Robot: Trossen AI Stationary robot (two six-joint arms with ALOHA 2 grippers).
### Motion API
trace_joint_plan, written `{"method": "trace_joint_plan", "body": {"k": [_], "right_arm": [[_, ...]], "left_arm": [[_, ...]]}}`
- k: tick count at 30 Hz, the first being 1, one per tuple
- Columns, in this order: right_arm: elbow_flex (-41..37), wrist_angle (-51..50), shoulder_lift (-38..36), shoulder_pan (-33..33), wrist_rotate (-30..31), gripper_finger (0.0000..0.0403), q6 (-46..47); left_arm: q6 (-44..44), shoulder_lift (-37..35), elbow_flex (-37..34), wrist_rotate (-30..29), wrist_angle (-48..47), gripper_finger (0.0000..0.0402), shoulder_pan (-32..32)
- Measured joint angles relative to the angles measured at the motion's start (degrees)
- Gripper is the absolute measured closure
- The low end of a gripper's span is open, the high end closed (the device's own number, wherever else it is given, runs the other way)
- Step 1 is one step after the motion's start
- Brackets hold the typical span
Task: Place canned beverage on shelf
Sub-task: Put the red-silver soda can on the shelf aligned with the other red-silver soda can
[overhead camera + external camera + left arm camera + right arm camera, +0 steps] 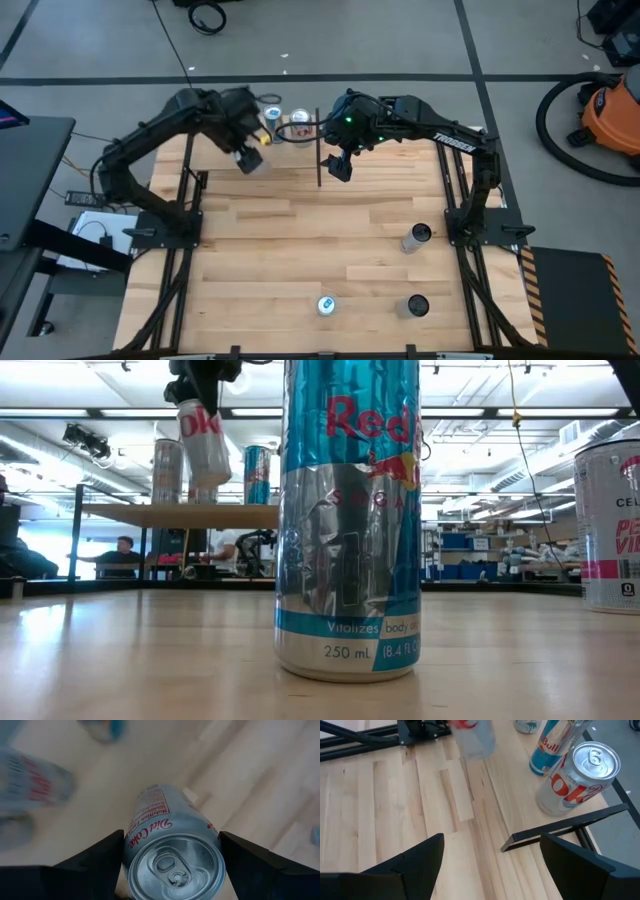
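Diet Coke can [172, 855] is sitting clamped between the two dark fingers of the left gripper [251, 160], its silver top with the pull tab unopened and facing the wrist camera. In the low view this can [203, 440] is hanging in the air, tilted, above the pale-wood shelf [180, 515] at the far side of the table [300, 250]. Three cans are standing upright on the shelf: a silver one [167, 472], a blue-and-silver one [257, 475] and one partly hidden behind the held can. The right wrist view is showing a silver Coke can [577, 780] and a blue Red Bull can [550, 747] standing just beside each other by a black rod [560, 827].

The right gripper [340, 167] is hovering near the shelf with its fingers apart, holding nothing.

A tall Red Bull can [350, 520] is standing upright on the tabletop close to the low camera, and another can [612, 525] is standing at the picture's right edge. From above, three cans are standing on the near part of the table: [326, 305], [417, 306] and [415, 238].
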Motion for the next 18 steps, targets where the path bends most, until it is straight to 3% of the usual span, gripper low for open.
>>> {"method": "trace_joint_plan", "body": {"k": [8,18], "right_arm": [[0.00,0.03,0.00,0.00,0.00,0.0064,-0.03],[0.00,0.52,0.00,0.02,0.00,0.0064,-0.02]], "left_arm": [[6.05,0.31,1.88,0.35,-0.07,0.0100,6.14],[10.55,7.06,1.88,0.53,0.45,0.0099,7.55]]}}
